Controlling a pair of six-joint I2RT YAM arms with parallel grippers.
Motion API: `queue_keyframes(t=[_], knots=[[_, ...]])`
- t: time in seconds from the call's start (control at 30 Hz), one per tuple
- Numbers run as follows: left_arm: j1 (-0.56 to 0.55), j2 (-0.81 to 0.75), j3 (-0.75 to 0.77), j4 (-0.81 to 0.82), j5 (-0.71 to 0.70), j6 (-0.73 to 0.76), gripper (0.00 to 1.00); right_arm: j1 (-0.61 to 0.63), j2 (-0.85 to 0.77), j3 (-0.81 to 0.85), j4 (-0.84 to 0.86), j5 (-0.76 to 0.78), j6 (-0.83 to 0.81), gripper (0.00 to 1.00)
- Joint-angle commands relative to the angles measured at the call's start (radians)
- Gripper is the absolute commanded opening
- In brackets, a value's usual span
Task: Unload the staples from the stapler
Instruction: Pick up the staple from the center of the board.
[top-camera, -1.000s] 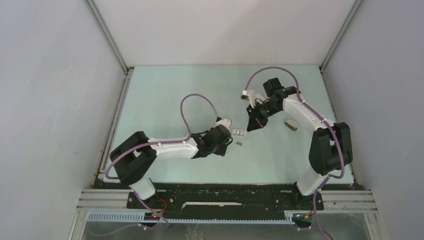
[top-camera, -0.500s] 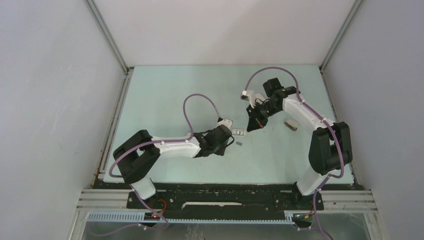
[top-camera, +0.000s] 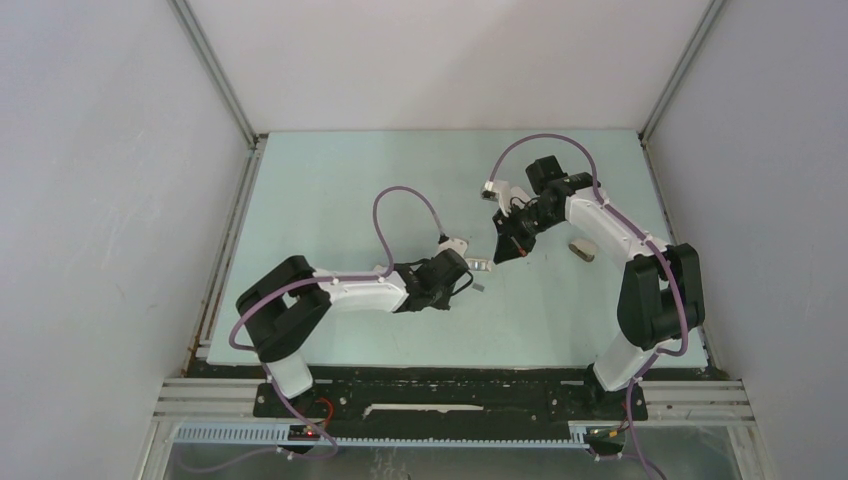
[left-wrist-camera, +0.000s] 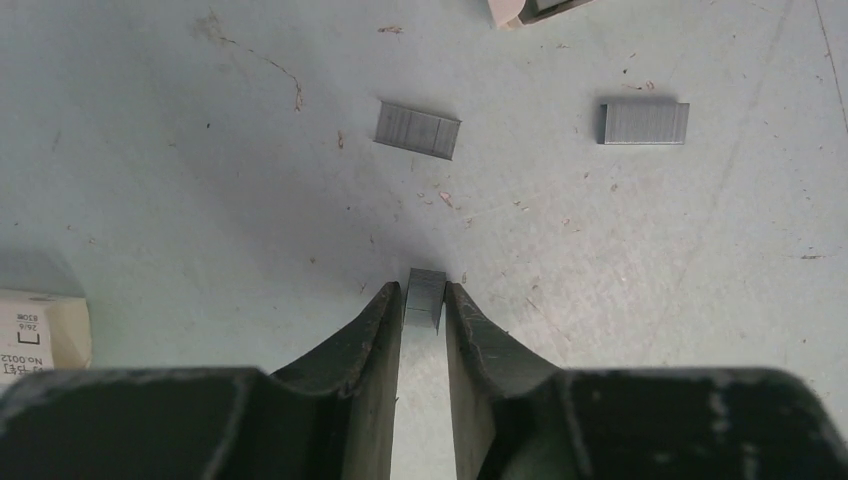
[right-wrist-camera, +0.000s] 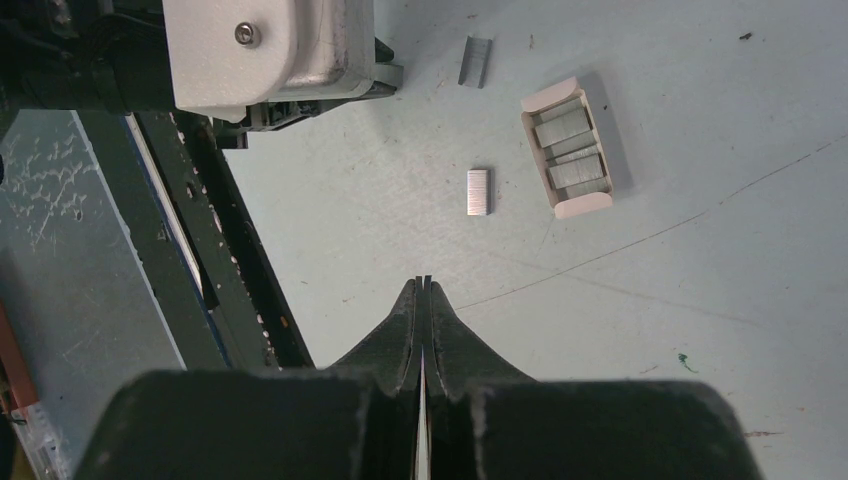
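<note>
Staples (right-wrist-camera: 566, 150) in rows inside open box (right-wrist-camera: 584, 205), one strip (left-wrist-camera: 424, 288) pinched in left tool (left-wrist-camera: 424, 302), right tool (right-wrist-camera: 423, 290) closed, empty

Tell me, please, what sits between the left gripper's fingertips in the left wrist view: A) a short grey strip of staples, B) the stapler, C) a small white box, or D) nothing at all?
A: the left wrist view shows a short grey staple strip filling the narrow gap between the fingertips of the left gripper, with a dark finger against each of its sides.
</note>
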Motion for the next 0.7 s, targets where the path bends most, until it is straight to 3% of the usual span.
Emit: queue_keyframes(t=[0.0, 0.13, 0.47, 0.67], knots=[[-0.002, 0.011, 0.051, -0.007, -0.033, 0.007, 0.28, -0.006, 0.002, 0.019, -0.013, -0.019, -0.018, 0.01], [-0.002, 0.020, 0.055, -0.010, -0.032, 0.007, 0.27, -0.006, 0.001, 0.019, -0.013, -0.019, -0.018, 0.01], [-0.002, -0.002, 0.060, -0.013, -0.018, -0.003, 0.12, -0.005, -0.003, 0.017, -0.015, -0.019, -0.019, 0.01], [-0.002, -0.017, 0.097, -0.012, 0.002, -0.003, 0.10, -0.006, -0.007, 0.017, -0.016, -0.017, -0.022, 0.01]])
